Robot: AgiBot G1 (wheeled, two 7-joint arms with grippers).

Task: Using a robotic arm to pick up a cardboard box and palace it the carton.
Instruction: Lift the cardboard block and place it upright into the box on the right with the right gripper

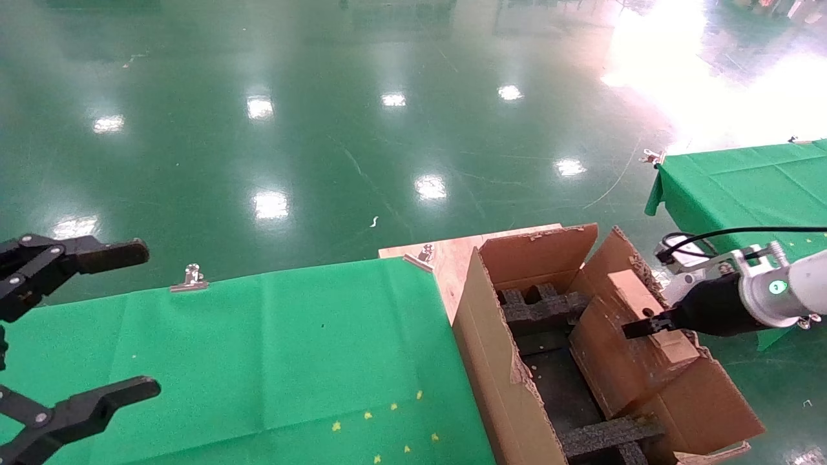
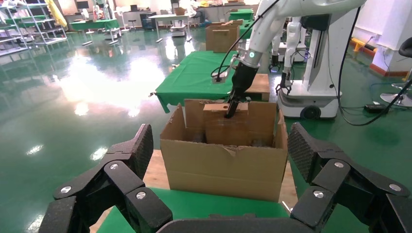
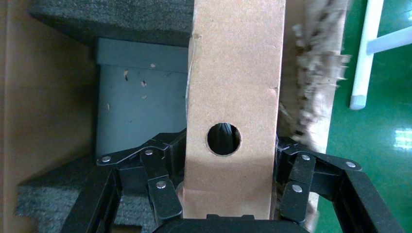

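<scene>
Pickup's done: right tool [image 1: 636,328] is clamped on the cardboard box [image 1: 636,323], already partly lowered inside the carton [image 1: 510,387]. Looks like only lowering it further and letting go is left. Left tool [image 1: 97,323] hangs spread wide over the green table.

My head camera looks forward and down from above, taking in the green table [image 1: 258,349] and the carton [image 1: 517,361] at its right end. My left wrist camera faces across that table between my left gripper [image 2: 218,160] fingers, seeing the same carton [image 2: 226,165] from farther off. My right wrist camera sits very close, looking straight along the cardboard box [image 3: 233,111] into the carton [image 3: 43,97].
</scene>
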